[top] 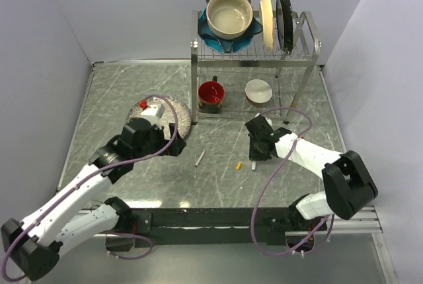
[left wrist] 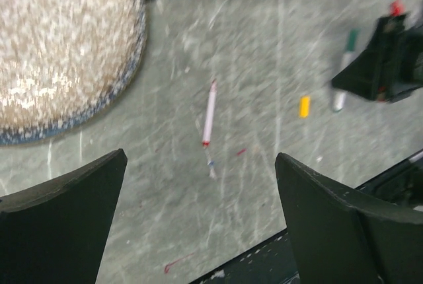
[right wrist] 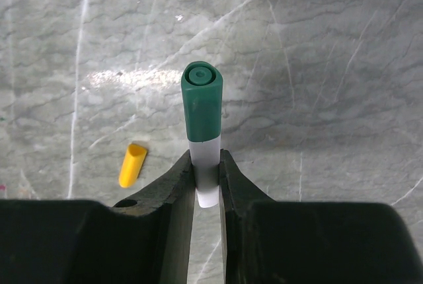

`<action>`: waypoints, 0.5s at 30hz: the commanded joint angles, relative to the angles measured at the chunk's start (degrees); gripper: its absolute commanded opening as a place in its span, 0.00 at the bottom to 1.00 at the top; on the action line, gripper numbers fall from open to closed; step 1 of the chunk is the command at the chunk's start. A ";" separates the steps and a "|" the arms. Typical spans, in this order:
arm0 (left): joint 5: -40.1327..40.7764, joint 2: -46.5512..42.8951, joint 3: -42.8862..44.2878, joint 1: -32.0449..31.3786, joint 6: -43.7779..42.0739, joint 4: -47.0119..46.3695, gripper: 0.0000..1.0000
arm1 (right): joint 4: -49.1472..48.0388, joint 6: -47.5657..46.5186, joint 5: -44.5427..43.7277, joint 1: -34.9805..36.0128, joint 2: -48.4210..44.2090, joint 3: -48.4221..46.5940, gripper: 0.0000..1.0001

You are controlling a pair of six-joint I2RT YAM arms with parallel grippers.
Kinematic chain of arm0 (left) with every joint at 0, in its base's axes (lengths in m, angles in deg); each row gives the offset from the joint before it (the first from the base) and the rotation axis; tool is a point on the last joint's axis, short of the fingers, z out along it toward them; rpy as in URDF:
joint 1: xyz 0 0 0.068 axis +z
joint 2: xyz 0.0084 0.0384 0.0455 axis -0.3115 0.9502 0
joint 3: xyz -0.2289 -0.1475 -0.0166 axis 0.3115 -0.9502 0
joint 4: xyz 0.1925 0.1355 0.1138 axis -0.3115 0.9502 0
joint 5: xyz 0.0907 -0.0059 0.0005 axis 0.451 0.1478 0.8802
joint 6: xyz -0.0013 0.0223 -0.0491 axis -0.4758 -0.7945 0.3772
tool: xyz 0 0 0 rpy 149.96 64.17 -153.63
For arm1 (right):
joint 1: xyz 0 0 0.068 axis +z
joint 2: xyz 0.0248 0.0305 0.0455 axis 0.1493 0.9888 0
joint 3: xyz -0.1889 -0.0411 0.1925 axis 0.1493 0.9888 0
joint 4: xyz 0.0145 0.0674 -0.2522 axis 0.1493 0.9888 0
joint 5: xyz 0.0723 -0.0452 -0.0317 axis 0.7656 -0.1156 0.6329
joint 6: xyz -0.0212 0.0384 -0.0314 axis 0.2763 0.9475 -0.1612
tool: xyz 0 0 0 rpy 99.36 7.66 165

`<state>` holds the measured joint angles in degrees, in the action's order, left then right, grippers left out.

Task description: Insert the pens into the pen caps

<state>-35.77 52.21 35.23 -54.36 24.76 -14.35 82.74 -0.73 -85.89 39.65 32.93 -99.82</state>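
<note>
Where my right gripper (right wrist: 207, 162) closes, its fingers (right wrist: 173, 195) are clamped on the white barrel of the green pen (right wrist: 202, 109), one finger on either side. The pen's long axis runs across those fingers, out past them on both sides. The green end tilts up away from the table (right wrist: 330, 66) and the white end sits lower, nearer to it. The yellow cap (right wrist: 132, 165) lies on the table just left of that pen, touching neither it nor my fingers.

My left gripper (left wrist: 200, 158) hangs above the table, its fingers (left wrist: 66, 211) spread wide and gripping nothing. Seen in the gap between them, the red-tipped pen (left wrist: 209, 112) lies flat on the table. Its long axis points away from me, tilted slightly right, and it touches neither finger. A speckled dish (left wrist: 66, 46) sits to its left.

On the rack (top: 310, 41) a beige bowl (top: 229, 14) nests in a blue bowl (top: 210, 33), with a cream plate (top: 267, 20) and a black plate (top: 285, 18) on edge. Beneath stand a red cup (top: 211, 92) and a white bowl (top: 258, 90).
</note>
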 commanded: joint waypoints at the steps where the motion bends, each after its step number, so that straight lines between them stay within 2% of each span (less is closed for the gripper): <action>1: -0.87 3.87 1.98 0.08 -1.40 1.69 1.00 | -2.83 0.07 -1.77 -1.10 1.55 -0.18 0.09; 3: -1.93 4.92 2.07 0.08 -1.04 1.25 0.99 | -3.80 -0.02 -1.07 -1.45 1.90 0.35 0.15; 8: -8.24 7.30 0.58 0.08 0.45 -0.32 0.98 | -5.82 0.51 -0.27 -1.71 0.68 1.23 0.18; 11: -11.94 8.79 -0.30 0.00 1.94 -3.58 0.95 | -7.23 0.77 0.95 -1.80 0.67 1.93 0.27; 15: -9.94 12.13 1.89 -0.35 2.30 -2.71 0.94 | -7.84 0.51 1.57 -1.80 0.94 2.11 0.34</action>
<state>-44.23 61.80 35.07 -54.36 26.16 -15.01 77.49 -0.36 -84.53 38.28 34.66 -98.20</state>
